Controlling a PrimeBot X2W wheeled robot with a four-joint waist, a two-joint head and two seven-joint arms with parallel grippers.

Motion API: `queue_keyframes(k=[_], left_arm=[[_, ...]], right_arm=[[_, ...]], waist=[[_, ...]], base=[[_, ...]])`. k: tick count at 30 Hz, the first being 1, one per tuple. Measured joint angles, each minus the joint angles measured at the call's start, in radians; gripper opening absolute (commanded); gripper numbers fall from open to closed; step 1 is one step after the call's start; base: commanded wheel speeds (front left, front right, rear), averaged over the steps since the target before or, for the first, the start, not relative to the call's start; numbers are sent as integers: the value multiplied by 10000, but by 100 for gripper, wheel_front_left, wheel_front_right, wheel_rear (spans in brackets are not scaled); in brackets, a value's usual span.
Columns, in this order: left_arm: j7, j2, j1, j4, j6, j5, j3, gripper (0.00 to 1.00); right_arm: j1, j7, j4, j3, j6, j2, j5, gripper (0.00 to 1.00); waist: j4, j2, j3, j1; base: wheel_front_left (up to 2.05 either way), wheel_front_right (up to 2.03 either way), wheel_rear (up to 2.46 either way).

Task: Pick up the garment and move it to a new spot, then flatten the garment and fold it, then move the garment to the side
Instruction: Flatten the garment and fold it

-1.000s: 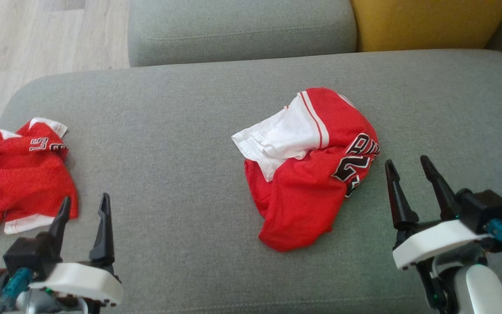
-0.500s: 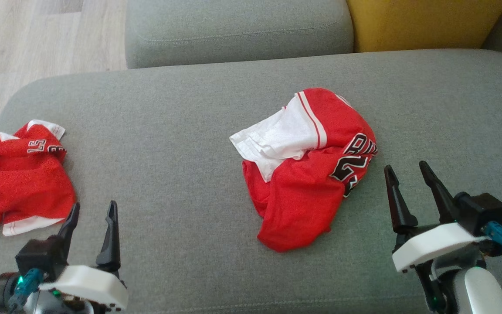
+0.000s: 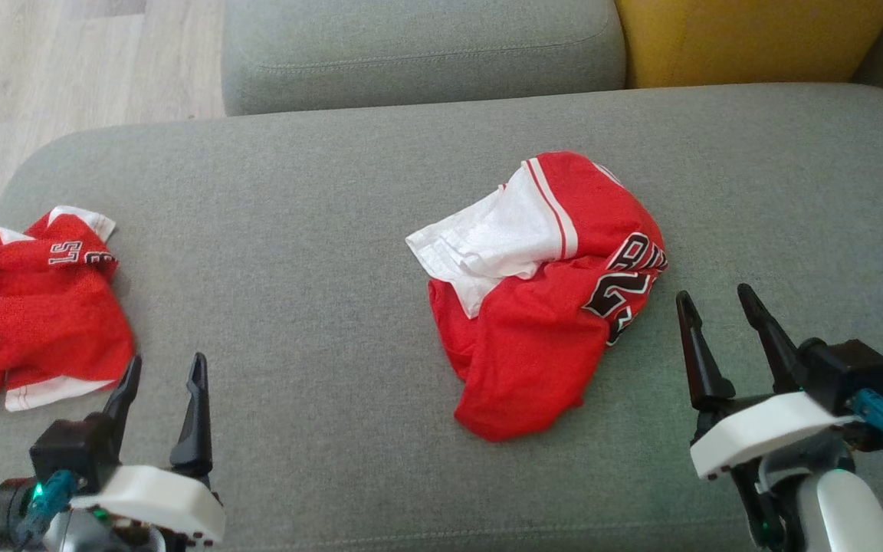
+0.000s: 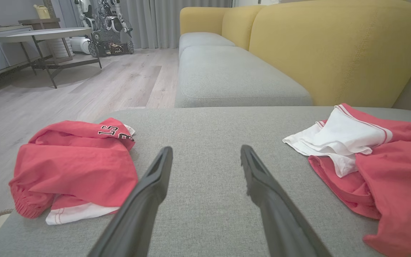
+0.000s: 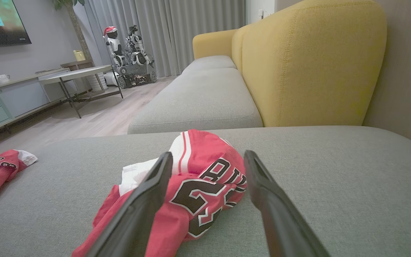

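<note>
Dark left claw (image 3: 166, 359), right claw (image 3: 713, 292): wide-open

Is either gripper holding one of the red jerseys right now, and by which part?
Nothing is held. The left gripper and right gripper are both open and empty; the middle jersey and the left jersey lie untouched on the grey cushion.

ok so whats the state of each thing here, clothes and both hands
red number jersey, crumpled in a heap on the sofa cushion, not held
red garment at left, bunched up at the sofa cushion's left end, not held
left hand, open, empty
right hand, open, empty, just right of the jersey
</note>
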Motion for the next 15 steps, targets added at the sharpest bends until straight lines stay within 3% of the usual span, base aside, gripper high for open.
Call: queue_keyframes(k=[15], left_arm=[[-13,31,-171,-52,77,-27,-159,100]], right_arm=[[-69,-13,50,21,0,2,13,100]], waist=[[63,0,305,0]], base=[[0,0,0]])
